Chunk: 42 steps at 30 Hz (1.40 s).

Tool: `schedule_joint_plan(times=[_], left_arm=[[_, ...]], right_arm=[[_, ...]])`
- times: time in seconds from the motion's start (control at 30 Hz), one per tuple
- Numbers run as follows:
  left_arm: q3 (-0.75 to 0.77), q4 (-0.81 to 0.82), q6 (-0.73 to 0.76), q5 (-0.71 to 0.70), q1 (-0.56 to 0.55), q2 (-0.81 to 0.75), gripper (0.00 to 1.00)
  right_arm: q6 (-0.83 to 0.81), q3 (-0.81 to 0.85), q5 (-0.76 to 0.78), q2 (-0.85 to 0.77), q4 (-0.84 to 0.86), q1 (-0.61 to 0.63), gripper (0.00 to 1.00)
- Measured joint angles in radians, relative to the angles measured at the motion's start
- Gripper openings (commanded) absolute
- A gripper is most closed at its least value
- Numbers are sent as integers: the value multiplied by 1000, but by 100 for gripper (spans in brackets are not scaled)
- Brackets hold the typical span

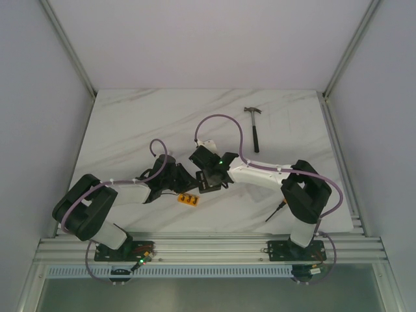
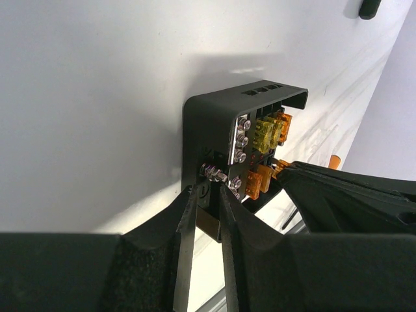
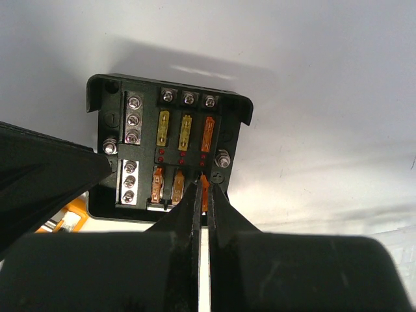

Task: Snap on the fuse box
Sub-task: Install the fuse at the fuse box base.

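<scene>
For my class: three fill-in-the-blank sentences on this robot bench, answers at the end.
In the fuse box, the top row holds two ___ fuses and one orange.
The right claw pinches an ___ fuse in the bottom row.
The hammer lies nearer the ___ arm.
Missing words: yellow, orange, right.

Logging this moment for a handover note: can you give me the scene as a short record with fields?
fuse box: black, fuses exposed, held up off the table
left gripper: shut on the fuse box's edge
right gripper: shut on an orange fuse in the row nearest it
hammer: far right, untouched
orange strip: beside the box, near side
</scene>
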Motion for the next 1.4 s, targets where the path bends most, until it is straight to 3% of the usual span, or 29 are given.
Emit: schedule_joint_plan(times=[1.4], left_arm=[[0,-1,-8,-11,0,0,31]], right_arm=[[-8,-37,-21,-25,44,-2,0]])
